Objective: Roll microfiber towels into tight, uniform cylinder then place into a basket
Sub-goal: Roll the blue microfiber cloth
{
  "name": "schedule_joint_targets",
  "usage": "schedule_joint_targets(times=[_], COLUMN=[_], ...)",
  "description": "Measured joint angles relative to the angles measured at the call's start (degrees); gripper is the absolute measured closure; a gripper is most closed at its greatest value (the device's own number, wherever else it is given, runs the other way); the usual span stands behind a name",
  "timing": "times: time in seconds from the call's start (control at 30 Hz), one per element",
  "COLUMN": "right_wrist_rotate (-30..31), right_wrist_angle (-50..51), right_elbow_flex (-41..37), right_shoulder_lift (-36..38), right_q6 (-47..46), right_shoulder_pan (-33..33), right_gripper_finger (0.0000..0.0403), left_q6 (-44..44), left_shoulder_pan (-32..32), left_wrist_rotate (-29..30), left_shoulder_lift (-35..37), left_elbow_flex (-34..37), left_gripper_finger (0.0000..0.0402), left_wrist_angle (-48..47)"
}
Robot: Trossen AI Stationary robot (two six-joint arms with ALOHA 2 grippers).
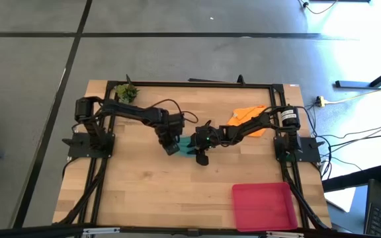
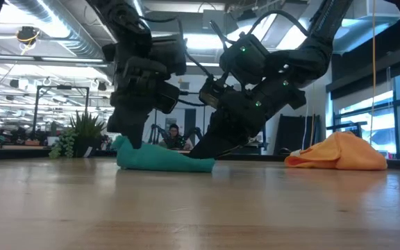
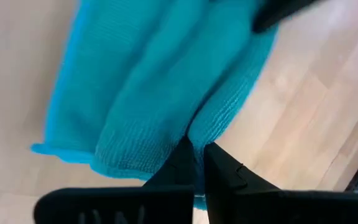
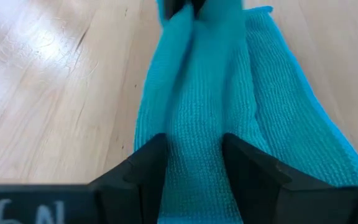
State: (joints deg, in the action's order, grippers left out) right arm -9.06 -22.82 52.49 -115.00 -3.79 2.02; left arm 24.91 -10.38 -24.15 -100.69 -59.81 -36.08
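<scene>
The teal towel (image 1: pixel 186 143) lies bunched into a long ridged strip on the table's middle, and it also shows in the low view (image 2: pixel 164 160). My left gripper (image 1: pixel 171 148) is shut on its left end, and my right gripper (image 1: pixel 202 157) is part open around its right end. Both point down at it in the low view. The orange towel (image 1: pixel 250 118) lies crumpled at the far right, under my right arm. The red-pink basket (image 1: pixel 263 206) stands at the near right. My left gripper pinches a raised fold (image 3: pixel 194 142) at the towel's left end between its two fingers (image 3: pixel 180 163), coming from above and slanting. The towel lies on the table. My right gripper has the towel's thick middle ridge (image 4: pixel 194 149) between its two fingers (image 4: pixel 146 163), at the right end, from above. The fingers point along the strip, which rests on the table.
A small green plant sprig (image 1: pixel 127 92) stands at the far left corner. The bare wood (image 1: pixel 151 192) at the near left holds nothing. The two grippers stand close together over the towel.
</scene>
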Motion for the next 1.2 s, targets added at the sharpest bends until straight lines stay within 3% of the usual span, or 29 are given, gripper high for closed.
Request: schedule_joint_targets(times=[0.2, 0.53, 0.83, 1.0, 1.2], right_wrist_rotate=[0.09, 0.22, 0.14, -0.01, -0.03], right_wrist_angle=[-0.01, 0.04, 0.15, 0.17, 0.19], right_elbow_flex=[0.0, 0.0, 0.0, 0.02, 0.02], right_shoulder_lift=[0.0, 0.0, 0.0, -0.07, -0.07], right_q6=[0.0, 0.02, 0.43, 0.62, 0.87], right_shoulder_pan=[0.01, 0.02, 0.02, 0.02, 0.01], right_gripper_finger=[0.024, 0.024, 0.024, 0.024, 0.024], left_q6=[-0.53, -1.11, -1.59, -4.1, -6.68], left_shoulder_pan=[-2.96, -4.71, -2.44, -1.47, -0.9], left_wrist_rotate=[-0.6, 3.85, -7.33, -7.33, -2.39], left_shoulder_lift=[-0.12, -0.84, -0.93, -0.91, -0.91], left_elbow_flex=[0.04, 0.02, 0.0, -0.02, 0.02], left_gripper_finger=[0.0399, 0.0399, 0.04, 0.04, 0.04], left_wrist_angle=[0.5, 2.56, -1.95, -2.4, -1.37])
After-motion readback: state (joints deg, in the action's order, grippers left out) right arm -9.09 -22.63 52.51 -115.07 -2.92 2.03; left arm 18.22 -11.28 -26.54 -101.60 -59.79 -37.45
